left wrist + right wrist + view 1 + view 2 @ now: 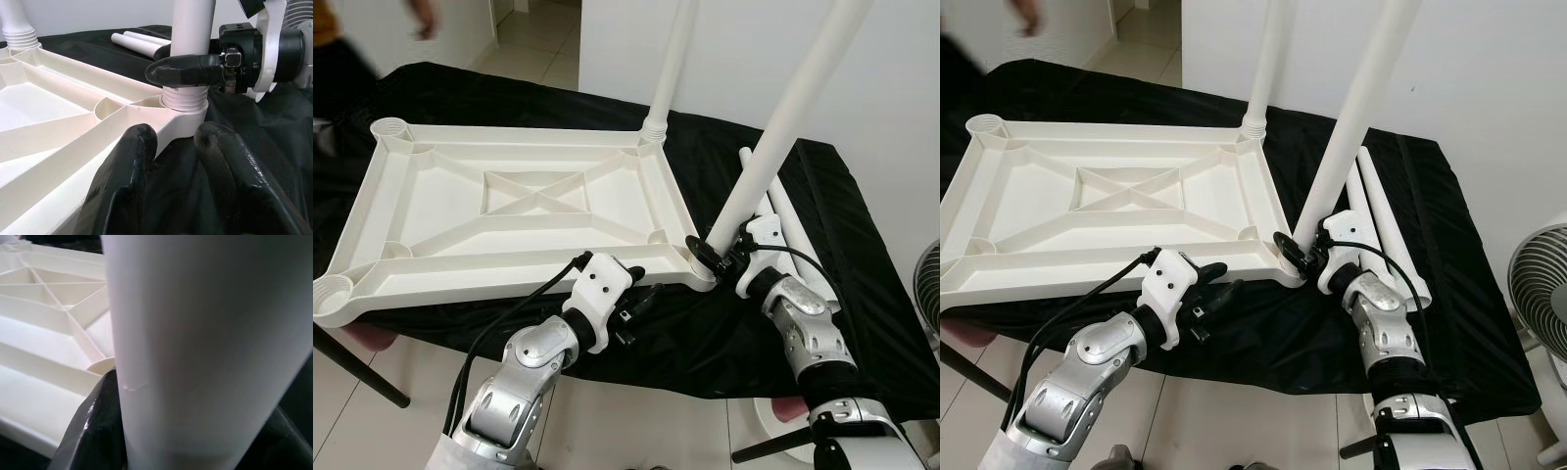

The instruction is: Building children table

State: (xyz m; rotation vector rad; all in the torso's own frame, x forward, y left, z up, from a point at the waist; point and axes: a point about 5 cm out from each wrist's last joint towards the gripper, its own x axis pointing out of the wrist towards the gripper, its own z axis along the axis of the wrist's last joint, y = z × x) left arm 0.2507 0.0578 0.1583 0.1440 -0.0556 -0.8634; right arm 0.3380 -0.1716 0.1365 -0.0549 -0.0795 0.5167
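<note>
Black cloth covers the surface under both grippers, with pale tiled floor and a white wall beyond. Upside down on it lies the white ribbed plastic tabletop; the right gripper is clamped around the white plastic tube leg standing in the tabletop's near corner socket, its top cut off. The left gripper, fingers parted and empty, sits against the tabletop's near edge beside that socket, and a blurred person stands at the far side.

One tabletop; two mounted legs; two loose legs; two grippers; one fan.
</note>
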